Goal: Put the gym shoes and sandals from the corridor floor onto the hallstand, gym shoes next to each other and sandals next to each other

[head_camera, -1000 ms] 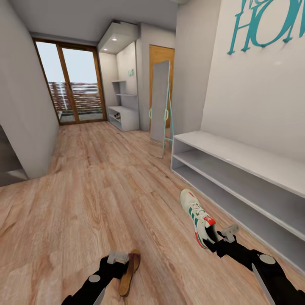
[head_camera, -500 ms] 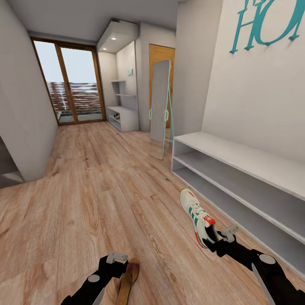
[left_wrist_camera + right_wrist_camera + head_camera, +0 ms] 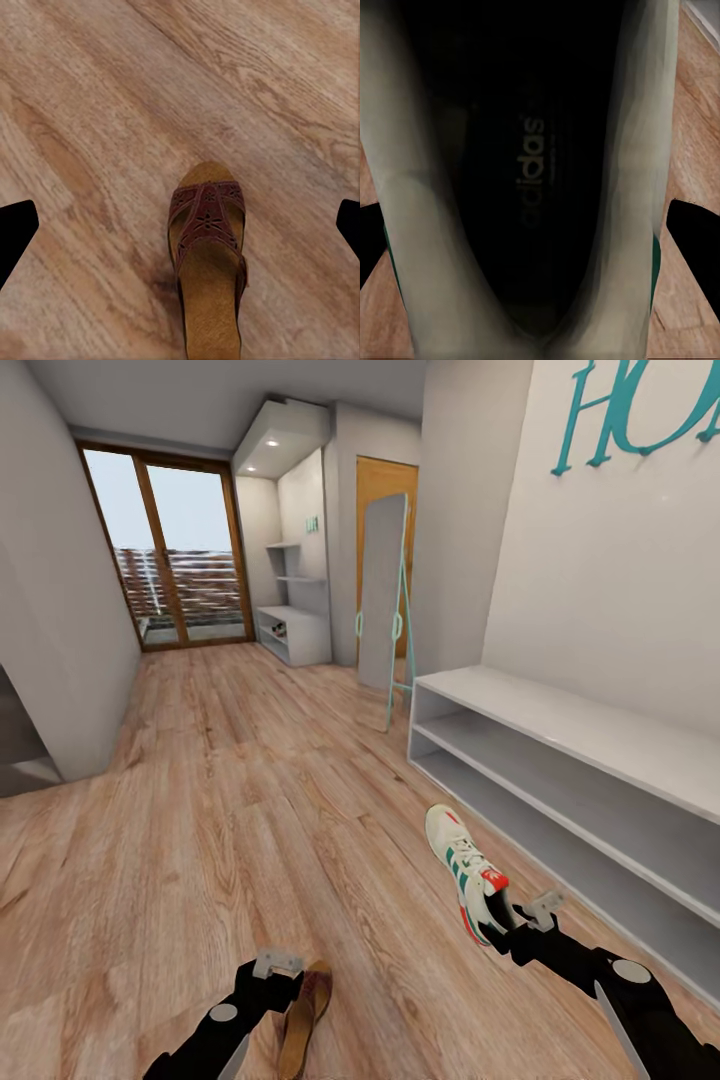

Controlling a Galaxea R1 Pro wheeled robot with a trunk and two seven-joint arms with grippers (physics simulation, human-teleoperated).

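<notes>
Right hand (image 3: 520,930) at 5 o'clock in my head view, clamped on the heel of a gym shoe (image 3: 467,870); toe points to 11 o'clock, and I read the dark insole (image 3: 521,180) close up at the wrist. Left hand (image 3: 275,967) at 6 o'clock hangs over a brown sandal (image 3: 303,1010) lying on the corridor floor (image 3: 230,800), fingers spread either side, gripping nothing. Hallstand (image 3: 560,760) at 3 o'clock, shelves bare; mirror (image 3: 382,595) beyond it
</notes>
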